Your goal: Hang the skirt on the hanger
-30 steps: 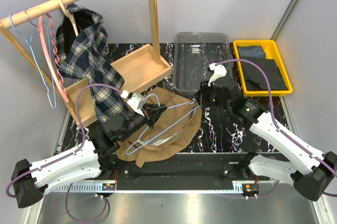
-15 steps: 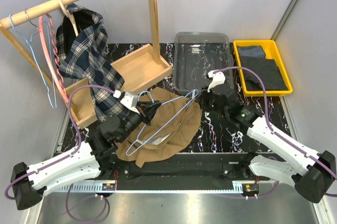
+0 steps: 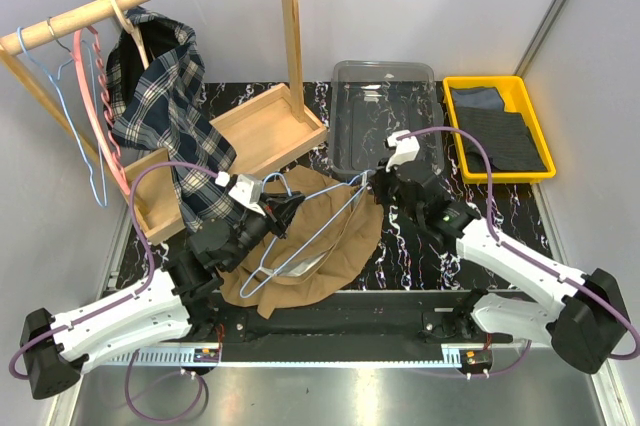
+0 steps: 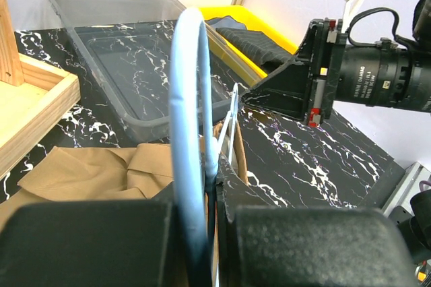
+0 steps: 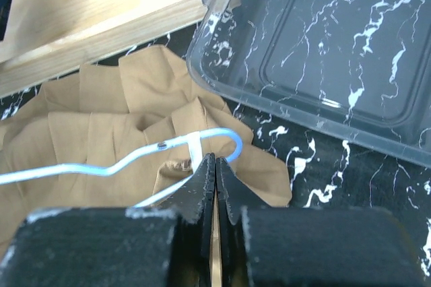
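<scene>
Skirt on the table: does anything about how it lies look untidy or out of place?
Yes. The skirt lies crumpled in uneven folds on the table, not spread flat. The hanger is tilted above the cloth, one end through a skirt loop.

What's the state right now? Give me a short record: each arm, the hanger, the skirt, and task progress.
left gripper: jaws shut on the hanger
right gripper: jaws shut on the skirt's white loop at the hanger's corner nearest the clear tray
hanger: above the skirt, gripped by the left arm
skirt: crumpled on the table, its white loop gripped by the right arm
progress: one skirt loop over the hanger's end
</scene>
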You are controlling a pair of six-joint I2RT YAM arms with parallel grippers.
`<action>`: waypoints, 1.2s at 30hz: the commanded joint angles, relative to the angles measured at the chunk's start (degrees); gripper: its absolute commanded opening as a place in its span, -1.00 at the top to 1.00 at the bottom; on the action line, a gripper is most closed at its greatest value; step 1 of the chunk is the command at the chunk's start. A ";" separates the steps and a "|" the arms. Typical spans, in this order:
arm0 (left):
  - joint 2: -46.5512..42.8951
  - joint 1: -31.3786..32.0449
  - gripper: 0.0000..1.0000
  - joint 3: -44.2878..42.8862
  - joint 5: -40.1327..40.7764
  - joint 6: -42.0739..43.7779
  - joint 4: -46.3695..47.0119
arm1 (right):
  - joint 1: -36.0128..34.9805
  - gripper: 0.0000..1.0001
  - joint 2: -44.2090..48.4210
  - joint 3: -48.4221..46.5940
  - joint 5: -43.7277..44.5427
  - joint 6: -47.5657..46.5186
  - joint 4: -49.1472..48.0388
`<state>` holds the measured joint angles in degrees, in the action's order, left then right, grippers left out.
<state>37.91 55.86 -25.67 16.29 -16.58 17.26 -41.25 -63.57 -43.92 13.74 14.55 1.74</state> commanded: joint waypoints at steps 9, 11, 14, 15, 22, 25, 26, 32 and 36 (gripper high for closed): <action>0.06 0.22 1.00 -1.75 -1.44 -0.74 4.36 | -0.05 1.00 -3.75 0.51 -3.27 -0.66 -11.32; 0.41 0.22 1.00 -1.84 -1.18 -0.56 4.89 | -0.05 1.00 -3.49 0.42 -7.31 -0.92 -11.05; 1.37 0.22 1.00 -2.01 -0.74 -0.39 5.50 | -0.05 1.00 -1.65 1.73 -12.41 -0.84 -11.32; 1.72 0.22 1.00 -1.93 -0.65 -0.38 5.59 | -0.05 1.00 -1.03 2.08 -13.64 -0.83 -11.32; 4.71 0.22 1.00 -2.02 -0.74 -0.56 7.79 | -0.05 1.00 1.43 2.26 -19.80 -1.71 -5.61; 5.42 0.22 1.00 -1.84 -0.74 -0.56 9.20 | -0.05 1.00 1.96 2.61 -18.50 -1.54 -3.85; 5.51 0.22 1.00 -2.01 -0.56 -0.56 9.29 | 0.03 1.00 2.22 2.26 -16.66 -1.28 -2.89; 5.25 0.22 1.00 -2.89 0.14 0.14 7.80 | -0.05 0.41 10.21 -0.28 -4.95 1.10 3.71; 5.33 0.22 1.00 -7.88 -3.36 2.77 3.50 | 0.03 -0.31 14.87 -5.37 -9.94 -3.02 6.78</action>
<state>43.88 55.92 -26.87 15.27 -16.27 19.73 -41.21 -52.73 -42.52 4.62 14.61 6.52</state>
